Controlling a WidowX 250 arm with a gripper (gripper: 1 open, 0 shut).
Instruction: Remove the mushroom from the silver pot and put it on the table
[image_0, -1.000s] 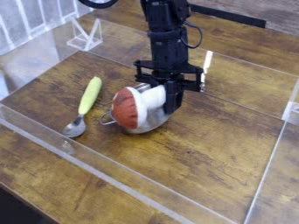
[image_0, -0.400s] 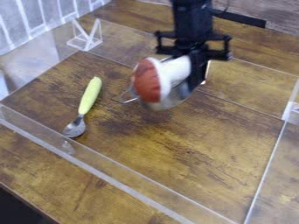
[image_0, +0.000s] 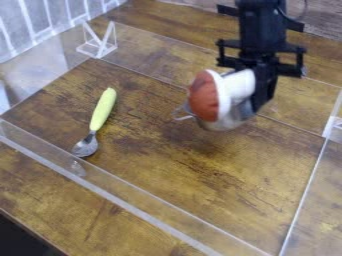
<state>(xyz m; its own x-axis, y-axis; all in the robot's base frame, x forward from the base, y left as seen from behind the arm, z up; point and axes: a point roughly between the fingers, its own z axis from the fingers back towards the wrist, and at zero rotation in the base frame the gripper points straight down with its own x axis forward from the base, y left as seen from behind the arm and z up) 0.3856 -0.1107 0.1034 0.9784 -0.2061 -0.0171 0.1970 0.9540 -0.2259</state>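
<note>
Because the stem offers a hold, my gripper (image_0: 254, 84) is closed on the mushroom (image_0: 205, 97), right of the spoon (image_0: 98, 122). The pot (image_0: 229, 122) hangs beneath, probably snagged.

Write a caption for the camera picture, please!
A gripper holds a toy mushroom above the wooden table; a spoon lies nearby.

Jaws (image_0: 254, 82) blurred, partly hidden.
</note>
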